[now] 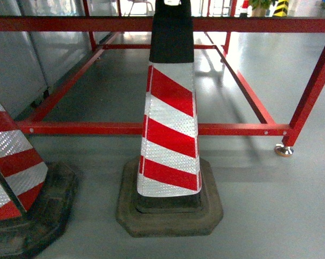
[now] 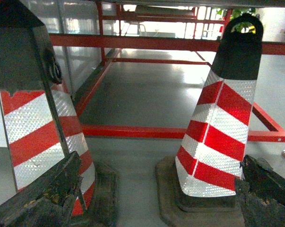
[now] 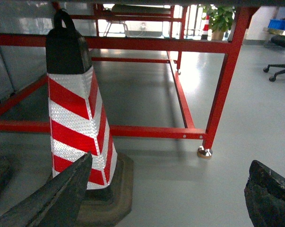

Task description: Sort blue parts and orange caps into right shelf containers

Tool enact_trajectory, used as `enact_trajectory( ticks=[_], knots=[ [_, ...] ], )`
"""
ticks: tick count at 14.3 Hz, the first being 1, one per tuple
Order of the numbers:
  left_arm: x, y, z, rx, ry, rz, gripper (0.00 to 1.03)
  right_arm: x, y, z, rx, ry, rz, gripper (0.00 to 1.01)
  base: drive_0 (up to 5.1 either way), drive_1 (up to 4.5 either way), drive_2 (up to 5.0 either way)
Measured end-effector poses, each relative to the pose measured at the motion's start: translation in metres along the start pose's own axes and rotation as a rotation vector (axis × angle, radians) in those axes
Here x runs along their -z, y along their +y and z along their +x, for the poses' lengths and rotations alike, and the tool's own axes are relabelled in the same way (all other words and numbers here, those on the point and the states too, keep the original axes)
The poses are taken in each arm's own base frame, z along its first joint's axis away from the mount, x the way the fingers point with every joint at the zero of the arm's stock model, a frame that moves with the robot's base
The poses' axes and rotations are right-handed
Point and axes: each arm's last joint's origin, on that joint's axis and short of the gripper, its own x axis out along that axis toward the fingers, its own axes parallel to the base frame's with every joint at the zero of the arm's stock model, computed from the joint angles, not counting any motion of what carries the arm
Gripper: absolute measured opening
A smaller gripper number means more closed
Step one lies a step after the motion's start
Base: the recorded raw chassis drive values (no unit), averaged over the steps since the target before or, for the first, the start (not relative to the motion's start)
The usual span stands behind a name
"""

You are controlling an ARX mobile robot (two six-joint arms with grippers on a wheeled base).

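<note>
Both grippers, left (image 2: 147, 198) and right (image 3: 166, 198), spread wide, empty, low beside striped cone (image 1: 170, 124); no caps or crates visible. Caps likely light, rigid, slippery: grasp across the cylinder's middle

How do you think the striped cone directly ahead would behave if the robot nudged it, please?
The cone would probably resist tipping, since its wide dark base looks thick and heavy. A low push would likely slide it across the smooth floor; a high push might rock it.

Both hands — black, worn, seemingly scuffed fingers (image 2: 47, 194).
</note>
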Motion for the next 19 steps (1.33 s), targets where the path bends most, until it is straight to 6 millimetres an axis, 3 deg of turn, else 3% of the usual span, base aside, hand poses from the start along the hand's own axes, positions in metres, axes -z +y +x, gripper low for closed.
enact_trajectory(
  ticks=[19],
  knots=[
    [-0.0003, 0.0000, 0.0000, 0.002, -0.003, 0.000, 0.98, -0.0003, 0.0000, 0.0000, 0.000, -0.003, 0.008, 0.98, 0.0, 0.00, 0.0]
  ],
)
